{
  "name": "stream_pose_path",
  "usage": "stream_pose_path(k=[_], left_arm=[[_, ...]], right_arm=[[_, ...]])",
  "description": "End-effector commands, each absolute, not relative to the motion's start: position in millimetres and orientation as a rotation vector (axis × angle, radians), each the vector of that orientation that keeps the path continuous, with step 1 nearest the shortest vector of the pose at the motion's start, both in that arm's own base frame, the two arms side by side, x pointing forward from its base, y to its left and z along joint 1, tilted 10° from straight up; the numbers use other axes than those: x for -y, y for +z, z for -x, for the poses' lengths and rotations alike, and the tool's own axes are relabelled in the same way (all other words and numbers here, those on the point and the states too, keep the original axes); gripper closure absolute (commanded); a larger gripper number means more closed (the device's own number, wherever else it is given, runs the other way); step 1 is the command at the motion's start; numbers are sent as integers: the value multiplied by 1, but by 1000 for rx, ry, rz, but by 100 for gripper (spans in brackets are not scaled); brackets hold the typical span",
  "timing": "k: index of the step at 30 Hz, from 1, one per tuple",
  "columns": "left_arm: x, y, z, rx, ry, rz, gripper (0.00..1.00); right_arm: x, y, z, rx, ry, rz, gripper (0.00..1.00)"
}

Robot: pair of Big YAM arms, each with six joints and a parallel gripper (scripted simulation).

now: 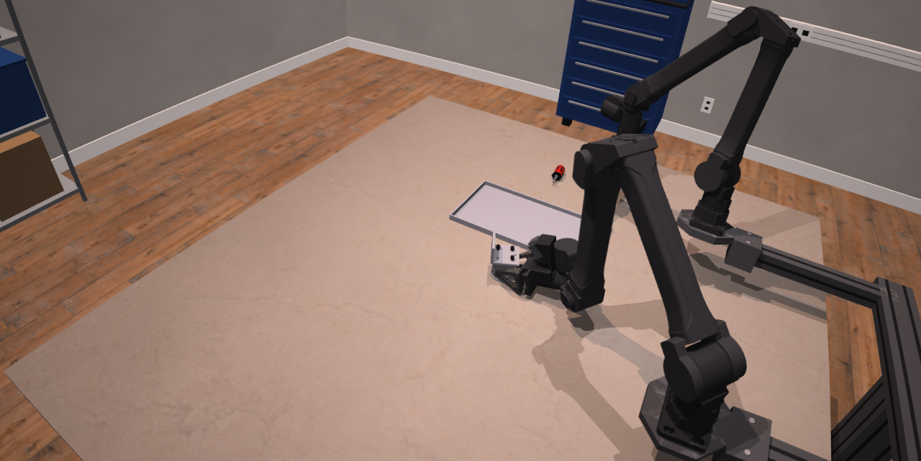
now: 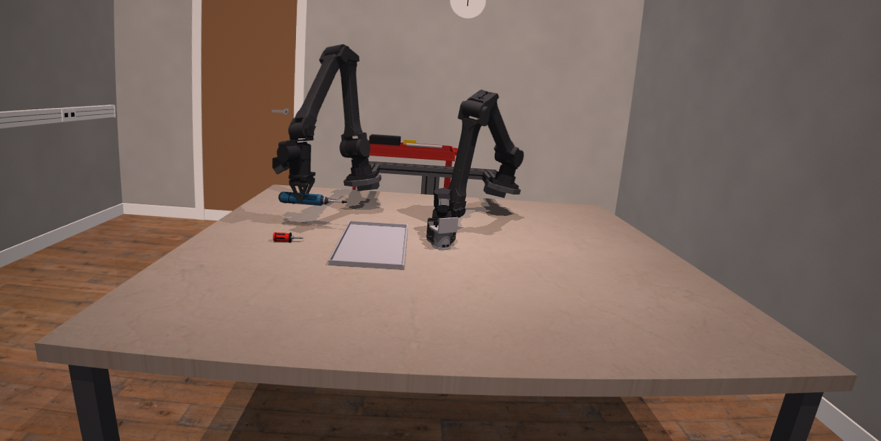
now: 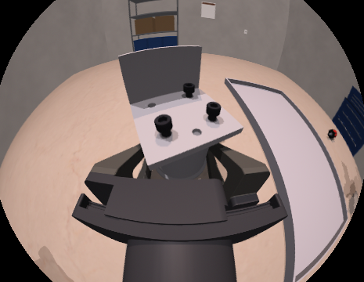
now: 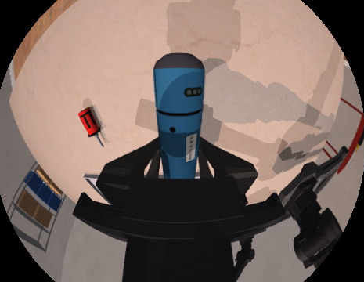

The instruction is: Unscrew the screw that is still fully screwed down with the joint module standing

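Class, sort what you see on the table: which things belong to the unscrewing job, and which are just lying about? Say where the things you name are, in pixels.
For the job:
- electric screwdriver (image 2: 303, 199) (image 4: 179, 94)
- joint module (image 2: 442, 241) (image 3: 182, 166)
- bracket (image 1: 505, 254) (image 2: 447, 225) (image 3: 162, 74)
- black screws (image 3: 163, 123)

Apparently just lying about:
- red screwdriver (image 1: 558, 171) (image 2: 281, 237) (image 3: 333, 134) (image 4: 88, 121)
- shallow tray (image 1: 472, 225) (image 2: 367, 264) (image 3: 266, 155)

The pincer of the left arm (image 1: 516, 272) (image 2: 442, 232) (image 3: 179, 158) blocks the near-arm flank of the bracket (image 1: 506, 254) (image 2: 448, 225) (image 3: 187, 127). Above the bracket's flat plate the way down lies open between the protruding screws (image 3: 163, 124) (image 3: 213, 110) (image 3: 189, 89), while its upright flange (image 3: 163, 72) bars a low pass from the far edge. Beside the bracket, the low-rimmed tray (image 1: 472, 226) (image 2: 367, 265) (image 3: 285, 200) can be crossed from above.
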State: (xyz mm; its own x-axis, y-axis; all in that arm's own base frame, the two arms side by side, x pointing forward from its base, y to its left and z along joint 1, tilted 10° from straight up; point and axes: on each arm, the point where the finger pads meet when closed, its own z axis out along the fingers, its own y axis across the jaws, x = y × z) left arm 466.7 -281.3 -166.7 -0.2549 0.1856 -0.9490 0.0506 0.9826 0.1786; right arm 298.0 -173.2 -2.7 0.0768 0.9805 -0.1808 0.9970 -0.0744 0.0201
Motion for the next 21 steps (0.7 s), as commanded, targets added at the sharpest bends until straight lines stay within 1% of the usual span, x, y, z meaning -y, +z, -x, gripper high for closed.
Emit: stream_pose_path(k=[1,5,8,17,21], left_arm=[[286,-162,-471,-1814,120,-167,41],[286,-162,-471,-1814,120,-167,41],[286,-162,-471,-1814,120,-167,41],[286,-162,-471,-1814,120,-167,41],[286,-162,-471,-1814,120,-167,41]], right_arm=[[181,1,-310,-2025,-153,-2167,58],[179,9,-315,-2018,-138,-2142,58],[180,-12,-302,-2037,-167,-2182,58],[188,-26,-309,-2022,-157,-2176,58],[185,-15,-317,-2016,-137,-2139,58]])
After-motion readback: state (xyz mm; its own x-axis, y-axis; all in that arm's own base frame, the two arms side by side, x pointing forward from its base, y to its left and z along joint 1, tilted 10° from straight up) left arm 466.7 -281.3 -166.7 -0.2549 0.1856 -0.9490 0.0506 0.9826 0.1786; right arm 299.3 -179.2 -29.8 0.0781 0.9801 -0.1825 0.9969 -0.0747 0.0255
